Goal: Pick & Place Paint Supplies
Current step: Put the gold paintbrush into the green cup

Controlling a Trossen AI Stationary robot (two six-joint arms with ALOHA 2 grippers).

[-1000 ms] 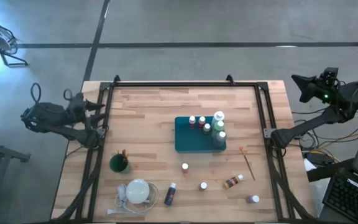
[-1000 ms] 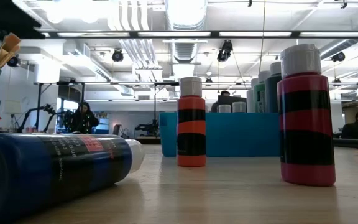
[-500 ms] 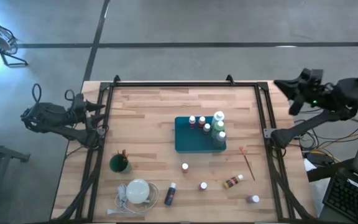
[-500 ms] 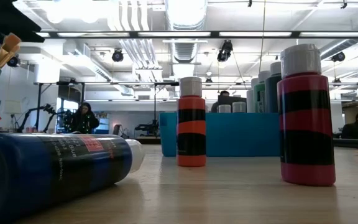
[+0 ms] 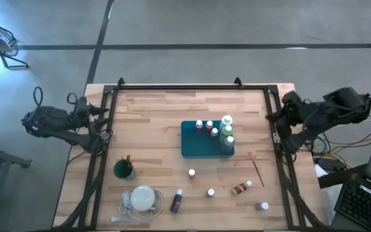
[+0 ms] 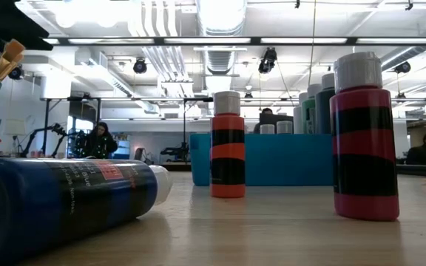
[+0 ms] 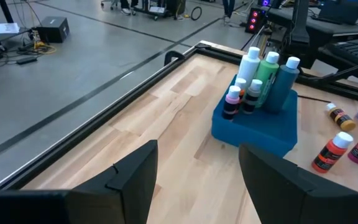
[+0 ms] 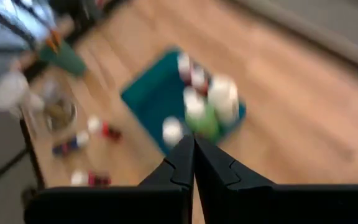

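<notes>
Upright red bottle (image 6: 363, 137) near teal tray (image 6: 294, 159)

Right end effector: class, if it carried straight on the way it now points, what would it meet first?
Probably the bottles standing in the teal tray: the shut right end effector aims at them, though depth is unclear in the blurred wrist view.

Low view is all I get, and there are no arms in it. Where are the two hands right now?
Observer: The right hand is shut, at the right edge of the table, pointing toward the teal tray.
Operator: And the left?
Observer: The left hand is open, waiting beyond the table's left edge.
Operator: Anything lying flat on the right side that I can't make out?
Observer: A thin brush lies on the wood to the right of the tray, not touching it.
</notes>
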